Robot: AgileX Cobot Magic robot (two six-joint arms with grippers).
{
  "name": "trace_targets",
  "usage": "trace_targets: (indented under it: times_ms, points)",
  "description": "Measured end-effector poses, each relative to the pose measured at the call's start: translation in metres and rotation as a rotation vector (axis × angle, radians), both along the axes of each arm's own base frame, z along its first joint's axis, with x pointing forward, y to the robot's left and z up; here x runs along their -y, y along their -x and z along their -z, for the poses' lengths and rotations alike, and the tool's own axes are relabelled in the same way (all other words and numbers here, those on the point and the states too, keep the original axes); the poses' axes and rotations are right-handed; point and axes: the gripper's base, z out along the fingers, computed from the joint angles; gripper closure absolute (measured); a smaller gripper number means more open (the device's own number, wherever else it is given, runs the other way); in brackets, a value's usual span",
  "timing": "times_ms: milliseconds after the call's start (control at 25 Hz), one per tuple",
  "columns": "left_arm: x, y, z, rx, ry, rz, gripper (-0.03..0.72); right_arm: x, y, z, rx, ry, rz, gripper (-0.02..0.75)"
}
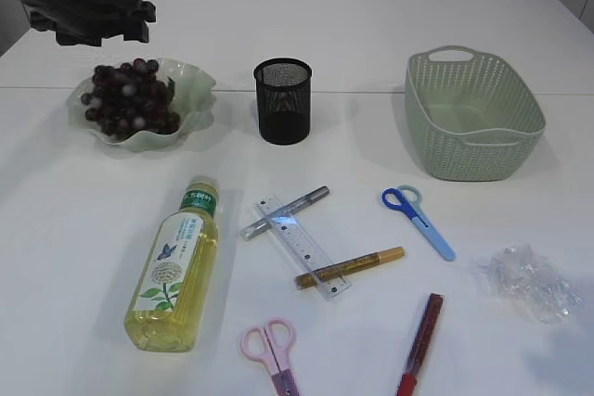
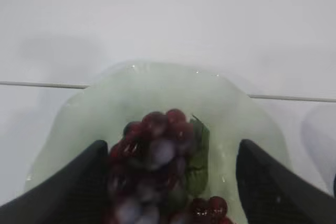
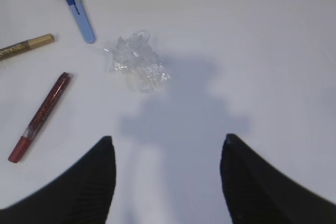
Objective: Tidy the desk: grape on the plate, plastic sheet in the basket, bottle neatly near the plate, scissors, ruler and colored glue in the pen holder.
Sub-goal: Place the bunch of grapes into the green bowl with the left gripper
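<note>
Bright, even overhead light; soft shadows; the grapes (image 2: 157, 150) look blurred, perhaps too close.

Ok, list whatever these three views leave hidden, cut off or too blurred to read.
- Pink scissors: blade tips cut off by the bottom edge, exterior view.
- Red glue pen: lower end cut off by the same edge.
- Bottle: label print too small to read.
- Grapes: lower bunch blurred and partly behind the left gripper fingers, left wrist view.
- Pen holder: inside hidden by its mesh wall.
</note>
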Motion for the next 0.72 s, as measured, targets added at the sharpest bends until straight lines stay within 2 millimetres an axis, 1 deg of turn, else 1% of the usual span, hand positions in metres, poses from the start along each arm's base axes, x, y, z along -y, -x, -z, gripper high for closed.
trace_targets:
  times_ms: [160,400,560,720]
  points:
    - [-0.002,0.001,-0.008,-0.053,-0.023,-0.009,0.136,0.0,0.0,0.0,-0.002,0.0,0.0,0.248]
    - [-0.005,0.01,-0.012,-0.204,-0.052,-0.034,0.137,0.0,0.0,0.0,-0.004,0.001,0.001,0.248]
    - [-0.007,0.016,-0.029,-0.295,-0.062,-0.055,0.137,0.0,0.0,0.002,-0.036,0.006,0.004,0.248]
    - [-0.008,0.025,-0.05,-0.385,-0.086,-0.045,0.137,-0.001,-0.008,0.009,-0.113,0.02,0.008,0.248]
